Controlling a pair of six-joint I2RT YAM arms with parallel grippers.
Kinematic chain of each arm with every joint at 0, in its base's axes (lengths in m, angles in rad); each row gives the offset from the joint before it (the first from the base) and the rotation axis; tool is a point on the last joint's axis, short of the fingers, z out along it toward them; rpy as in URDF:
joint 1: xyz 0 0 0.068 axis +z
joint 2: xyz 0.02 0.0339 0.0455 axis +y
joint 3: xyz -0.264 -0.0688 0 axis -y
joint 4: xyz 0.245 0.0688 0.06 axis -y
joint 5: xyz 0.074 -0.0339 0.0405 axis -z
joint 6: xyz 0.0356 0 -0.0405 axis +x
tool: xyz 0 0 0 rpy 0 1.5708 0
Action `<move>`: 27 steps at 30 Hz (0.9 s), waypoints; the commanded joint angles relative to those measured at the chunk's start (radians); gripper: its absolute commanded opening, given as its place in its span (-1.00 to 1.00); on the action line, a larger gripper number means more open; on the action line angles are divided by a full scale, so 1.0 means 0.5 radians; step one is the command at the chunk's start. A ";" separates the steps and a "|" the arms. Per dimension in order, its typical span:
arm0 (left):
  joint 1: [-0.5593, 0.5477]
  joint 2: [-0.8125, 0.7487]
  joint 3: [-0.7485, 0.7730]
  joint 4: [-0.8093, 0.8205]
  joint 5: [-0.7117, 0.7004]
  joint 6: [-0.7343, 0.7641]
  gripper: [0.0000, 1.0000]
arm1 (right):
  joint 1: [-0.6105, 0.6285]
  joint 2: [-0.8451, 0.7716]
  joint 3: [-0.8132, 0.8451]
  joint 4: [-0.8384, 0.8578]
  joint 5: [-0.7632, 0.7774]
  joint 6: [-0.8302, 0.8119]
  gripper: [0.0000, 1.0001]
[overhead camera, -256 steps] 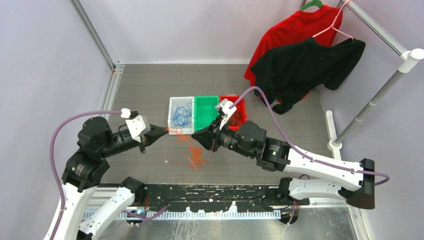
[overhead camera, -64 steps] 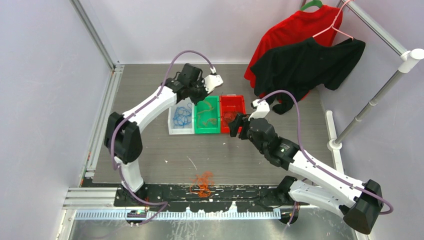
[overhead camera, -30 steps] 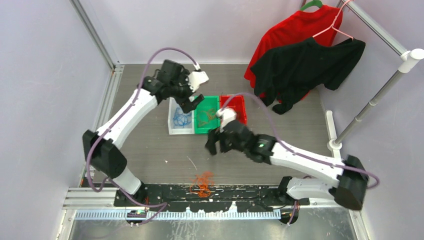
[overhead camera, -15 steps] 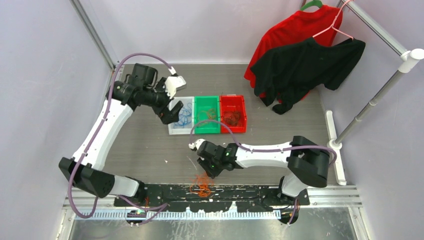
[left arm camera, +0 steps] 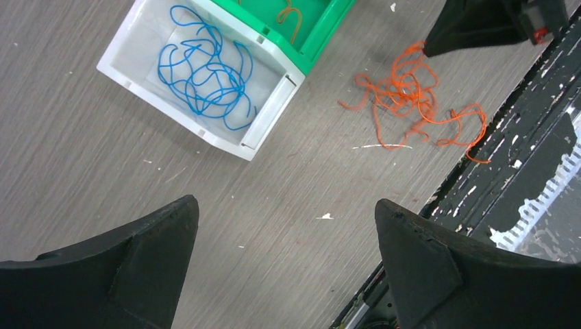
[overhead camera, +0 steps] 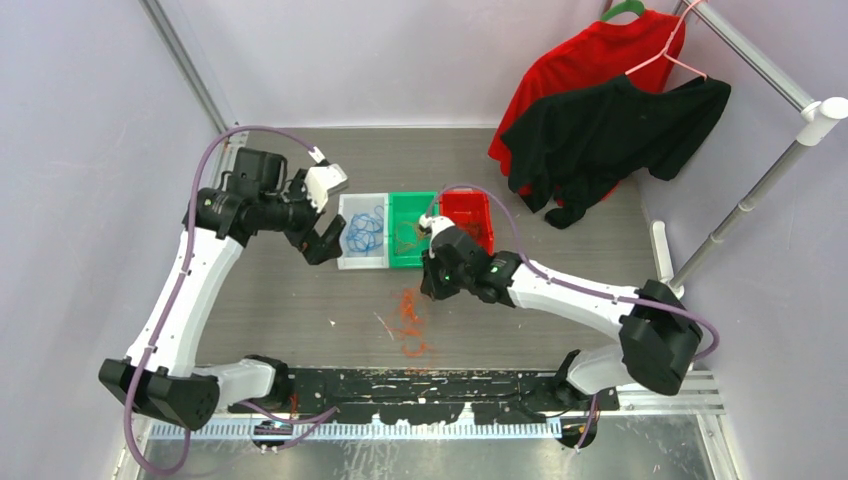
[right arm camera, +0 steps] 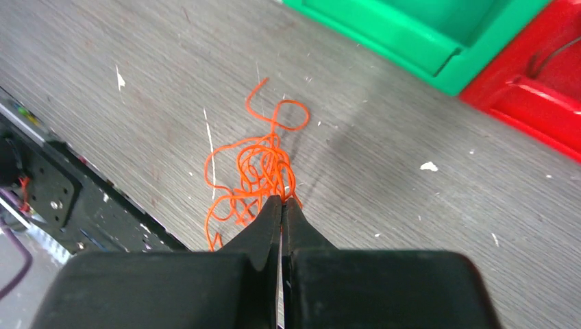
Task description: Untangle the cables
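Near the table's (overhead camera: 300,300) front edge, the right gripper (right arm camera: 281,200) is pinched shut on the orange cables (right arm camera: 264,171). Lift slowly so loops shake loose; the left gripper (left arm camera: 286,204), wide open by the white bin (left arm camera: 267,116), should grab a free strand.

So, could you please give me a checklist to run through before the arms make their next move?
1. Right end effector shut on the orange cables: ok.
2. Left end effector open and empty: ok.
3. Orange cables untangled: not ok, one knotted clump.
4. Blue cables inside the white bin: ok.
5. Number of orange strands pinched: cannot tell.
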State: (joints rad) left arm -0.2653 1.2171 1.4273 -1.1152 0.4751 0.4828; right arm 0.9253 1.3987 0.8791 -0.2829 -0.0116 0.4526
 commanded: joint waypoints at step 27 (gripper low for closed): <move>-0.119 -0.505 -0.472 0.571 0.721 -0.048 0.76 | -0.031 -0.246 0.854 0.069 -0.664 0.116 -0.98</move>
State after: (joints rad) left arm -0.2974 0.9829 1.1839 -0.9432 0.8299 0.4683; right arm 0.9089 1.2739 1.2469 -0.2810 -0.2634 0.5045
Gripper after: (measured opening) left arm 0.886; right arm 0.036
